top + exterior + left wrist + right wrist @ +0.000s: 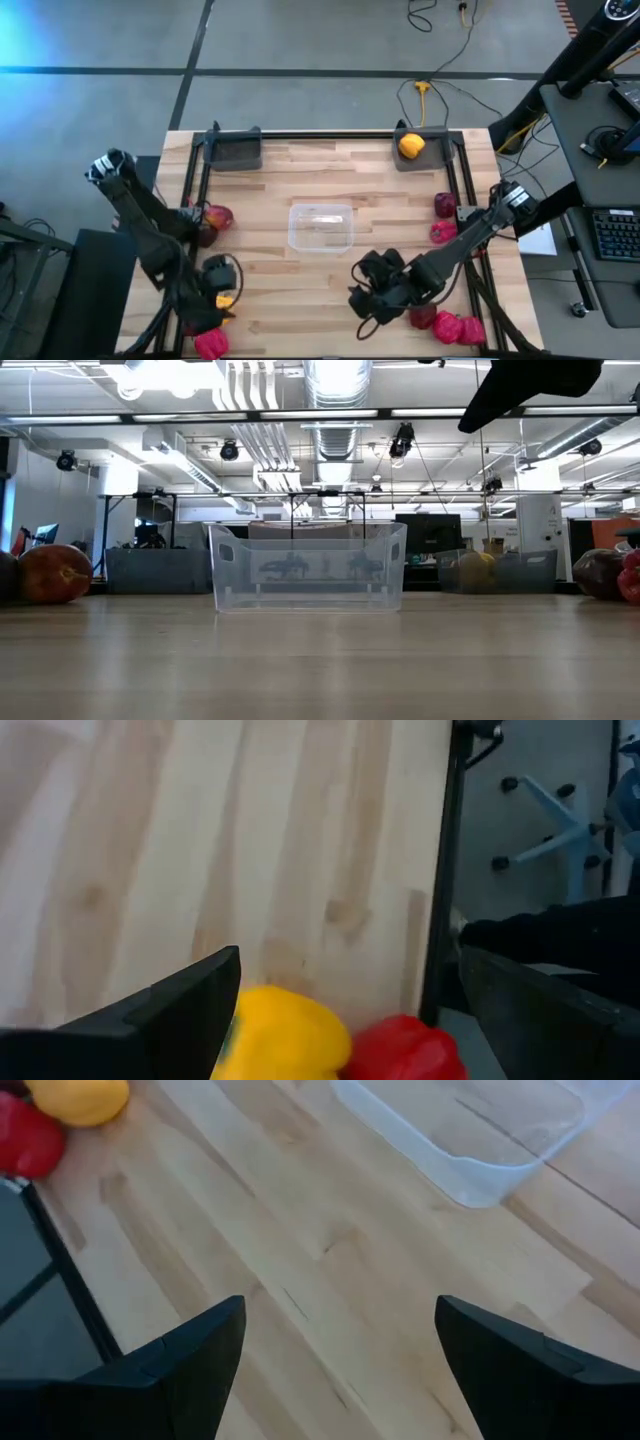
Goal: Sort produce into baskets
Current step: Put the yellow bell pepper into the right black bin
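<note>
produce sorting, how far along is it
Done: one yellow bell pepper sits in the far right dark grey tray. In hand: nothing held; the open left gripper hovers over a second yellow pepper. The right gripper is open over bare wood. Left: the clear plastic container is empty, and the red produce is still on the table.

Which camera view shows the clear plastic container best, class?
The low view: the clear plastic container stands centred, side-on, its walls and rim whole. The high view shows its square outline from above, nothing inside it. The right wrist view catches only one corner. The left wrist view misses it.
</note>
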### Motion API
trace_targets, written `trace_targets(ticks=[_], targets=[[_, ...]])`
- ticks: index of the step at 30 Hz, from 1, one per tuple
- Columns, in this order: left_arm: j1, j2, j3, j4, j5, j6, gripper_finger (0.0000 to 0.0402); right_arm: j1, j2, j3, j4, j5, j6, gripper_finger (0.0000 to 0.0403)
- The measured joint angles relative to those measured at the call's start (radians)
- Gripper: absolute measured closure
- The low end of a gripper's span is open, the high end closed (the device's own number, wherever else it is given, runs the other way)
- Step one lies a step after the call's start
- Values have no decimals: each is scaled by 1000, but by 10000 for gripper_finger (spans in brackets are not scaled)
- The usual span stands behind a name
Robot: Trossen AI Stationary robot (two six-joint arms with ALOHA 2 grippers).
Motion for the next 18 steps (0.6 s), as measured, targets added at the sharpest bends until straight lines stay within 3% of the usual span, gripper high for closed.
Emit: trace_targets(ticks=[11,18], targets=[[-9,257,146,-225,78,-79,44,8,-4,11,-2,0,-40,99],[-9,291,226,-351,123,-455,28,9,-7,11,-7,-1,-44,98]])
